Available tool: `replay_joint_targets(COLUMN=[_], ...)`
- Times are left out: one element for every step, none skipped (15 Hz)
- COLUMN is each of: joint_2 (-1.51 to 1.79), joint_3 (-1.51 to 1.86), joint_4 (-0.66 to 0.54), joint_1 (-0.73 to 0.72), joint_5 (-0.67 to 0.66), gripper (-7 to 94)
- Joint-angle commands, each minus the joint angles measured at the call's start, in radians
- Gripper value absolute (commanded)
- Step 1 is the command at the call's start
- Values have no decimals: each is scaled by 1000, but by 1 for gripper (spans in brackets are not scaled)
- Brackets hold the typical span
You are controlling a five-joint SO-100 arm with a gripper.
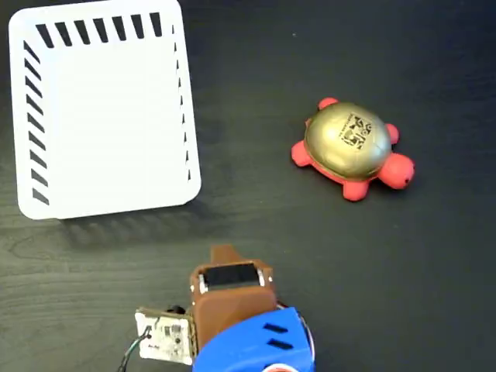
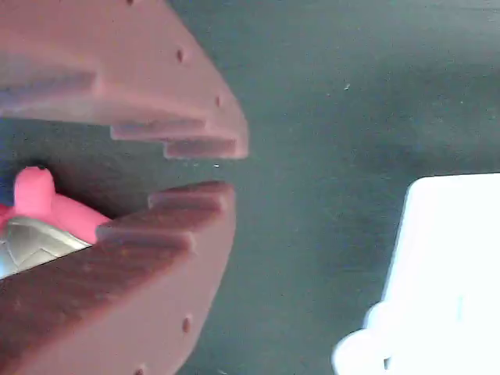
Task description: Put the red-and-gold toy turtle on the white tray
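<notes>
The red-and-gold toy turtle [image 1: 350, 149] rests on the dark table at the right of the fixed view, gold shell up with its black mark showing, red head toward the lower right. The white tray [image 1: 101, 108] stands empty at the upper left. My brown gripper [image 1: 225, 254] is at the bottom centre, well apart from both. In the wrist view the gripper [image 2: 233, 168] is open by a narrow gap with nothing in it. Behind the lower finger, part of the turtle [image 2: 35, 207] peeks out at the left, and a corner of the tray [image 2: 445, 273] lies at the lower right.
The table [image 1: 310, 271] is dark wood-grain. The arm's blue body [image 1: 263, 341] and a small circuit board [image 1: 164, 335] sit at the bottom edge of the fixed view.
</notes>
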Motion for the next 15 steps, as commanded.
replay_joint_targets(joint_2=[6,-9,-49,-124,-215,-314,-419,-528,-643,-769,-890,-997,-1083,-1157,-1227], joint_3=[-17,-35,-77,-138,-201,-264,-339,-422,-514,-626,-742,-848,-934,-1006,-1063], joint_4=[8,5,-6,-28,-51,-75,-81,-72,-52,-3,52,94,115,132,140], joint_1=[-21,-11,14,41,63,80,100,126,160,202,249,296,339,377,405], joint_5=[5,32,52,78,104,126,144,158,164,167,161,156,164,196,229], gripper=[0,0,0,0,0,0,0,0,0,0,0,0,0,0,0])
